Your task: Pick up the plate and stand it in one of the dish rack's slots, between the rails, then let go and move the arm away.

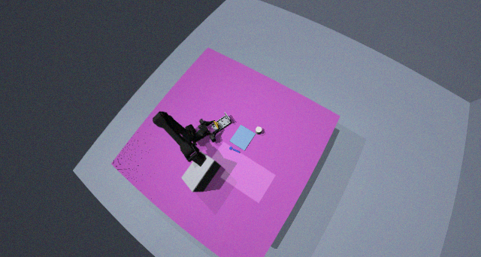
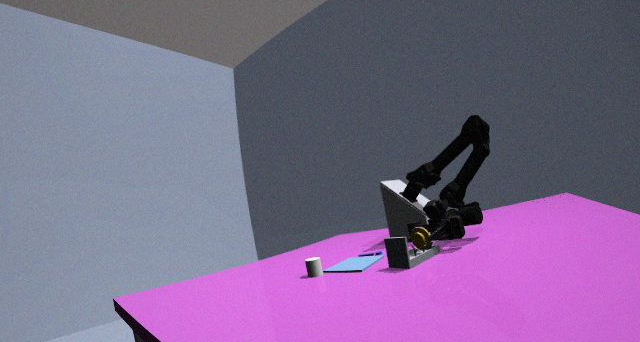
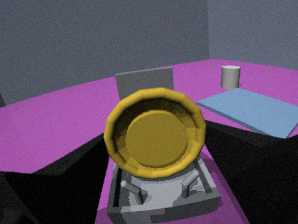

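The yellow round plate (image 1: 216, 125) (image 2: 421, 237) (image 3: 156, 137) stands upright on edge, its hollow face towards the wrist camera. My gripper (image 3: 155, 132) is shut on it, with one dark finger at each side. The grey dish rack (image 1: 225, 121) (image 2: 398, 253) (image 3: 164, 213) lies lengthwise ahead of the gripper, with a tall end panel at its far end. The plate is over the rack's tray, its lower edge low between the side walls. Two short slanted rails show in front of the plate in the wrist view; the plate hides its own lower contact and any rails behind.
A flat light-blue square (image 1: 242, 137) (image 2: 354, 264) (image 3: 250, 110) lies beside the rack, with a white cylinder (image 1: 258, 130) (image 2: 314, 267) (image 3: 230, 77) past it. A small blue object (image 1: 235, 150) (image 2: 370, 254) lies by the square. A large grey-white block (image 1: 196, 174) stands at the arm's base.
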